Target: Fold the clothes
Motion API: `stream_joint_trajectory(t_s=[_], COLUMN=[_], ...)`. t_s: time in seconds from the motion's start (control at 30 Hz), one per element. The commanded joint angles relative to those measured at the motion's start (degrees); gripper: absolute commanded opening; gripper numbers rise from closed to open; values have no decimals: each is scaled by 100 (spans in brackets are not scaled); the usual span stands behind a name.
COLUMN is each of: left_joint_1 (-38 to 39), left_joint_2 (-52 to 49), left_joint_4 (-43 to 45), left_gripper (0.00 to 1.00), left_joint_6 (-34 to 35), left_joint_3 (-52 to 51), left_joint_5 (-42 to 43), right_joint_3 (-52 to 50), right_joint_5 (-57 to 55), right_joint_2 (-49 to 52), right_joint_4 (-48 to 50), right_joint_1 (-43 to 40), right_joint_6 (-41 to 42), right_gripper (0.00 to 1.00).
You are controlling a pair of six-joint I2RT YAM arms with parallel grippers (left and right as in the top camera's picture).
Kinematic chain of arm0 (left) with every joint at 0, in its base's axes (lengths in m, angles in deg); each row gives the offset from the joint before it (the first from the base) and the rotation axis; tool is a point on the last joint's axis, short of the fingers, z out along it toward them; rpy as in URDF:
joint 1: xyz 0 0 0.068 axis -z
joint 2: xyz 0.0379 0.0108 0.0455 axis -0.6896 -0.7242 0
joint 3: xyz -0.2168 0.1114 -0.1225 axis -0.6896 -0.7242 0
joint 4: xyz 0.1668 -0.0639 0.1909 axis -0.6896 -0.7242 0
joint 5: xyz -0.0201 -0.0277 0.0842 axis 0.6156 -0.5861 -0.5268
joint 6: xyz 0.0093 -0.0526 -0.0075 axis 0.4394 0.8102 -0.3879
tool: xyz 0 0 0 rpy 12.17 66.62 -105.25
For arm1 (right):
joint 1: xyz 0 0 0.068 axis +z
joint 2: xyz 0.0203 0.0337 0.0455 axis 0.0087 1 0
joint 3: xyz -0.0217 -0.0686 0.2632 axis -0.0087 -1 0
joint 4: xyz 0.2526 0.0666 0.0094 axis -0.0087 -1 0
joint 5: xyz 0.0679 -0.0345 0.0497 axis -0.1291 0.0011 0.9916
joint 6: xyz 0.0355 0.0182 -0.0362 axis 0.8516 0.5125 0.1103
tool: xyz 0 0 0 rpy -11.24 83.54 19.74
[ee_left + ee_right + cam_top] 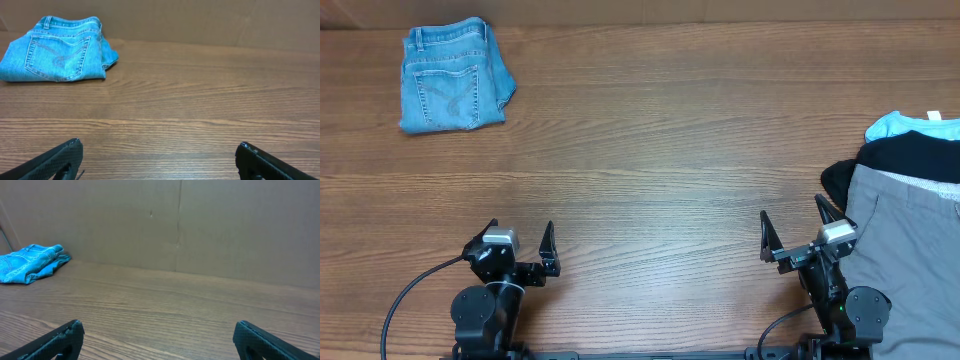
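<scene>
Folded blue denim shorts lie at the table's far left; they also show in the left wrist view and small in the right wrist view. A pile of clothes sits at the right edge: grey shorts in front, a black garment partly under them, a light-blue garment behind. My left gripper is open and empty near the front edge, left of centre. My right gripper is open and empty, just left of the grey shorts. In both wrist views the gripper has only bare wood between its fingers.
The wooden table spreads between the denim shorts and the pile. A cardboard wall stands along the far side. A black cable runs from the left arm's base.
</scene>
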Motion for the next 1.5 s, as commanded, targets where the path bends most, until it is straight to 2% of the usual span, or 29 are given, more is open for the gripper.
stream_joint_trajectory(t_s=[0.0,0.13,0.37,0.53,0.63,0.73,0.77,0.9,1.1,1.27,1.47], left_joint_1=[42,42,42,33,33,33,33,37,37,39,39], left_joint_2=[66,66,63,-208,-1043,-2074,-2785,-4262,-6094,-7136,-7713], left_joint_4=[7,144,363,-28,-570,-1239,-1687,-2693,-4216,-5049,-5401], left_gripper=[100,100,100,100,100,100,100,100,100,100,100], left_joint_6=[20,44,98,33,26,26,28,35,35,31,107], left_joint_3=[-39,-39,192,1025,1941,2837,3432,4745,6496,7239,7296], left_joint_5=[48,92,520,162,-72,-72,-72,-63,-63,302,426], right_joint_3=[-61,-61,107,927,1799,2516,2957,3928,5429,6708,7117], right_joint_5=[35,240,332,177,-109,-234,-236,-251,-227,-227,-96], right_joint_2=[-68,-68,-66,46,514,1204,1716,2992,4977,6555,7707], right_joint_4=[39,0,-168,-789,-1613,-2168,-2494,-3222,-4336,-5410,-5751], right_joint_1=[-20,-20,-20,-20,-20,-20,-20,-20,-20,-20,-39], right_joint_6=[-20,24,1047,1054,1054,1056,1056,1054,1054,1036,1034], right_gripper=[100,100,100,100,100,100,100,100,100,100,100])
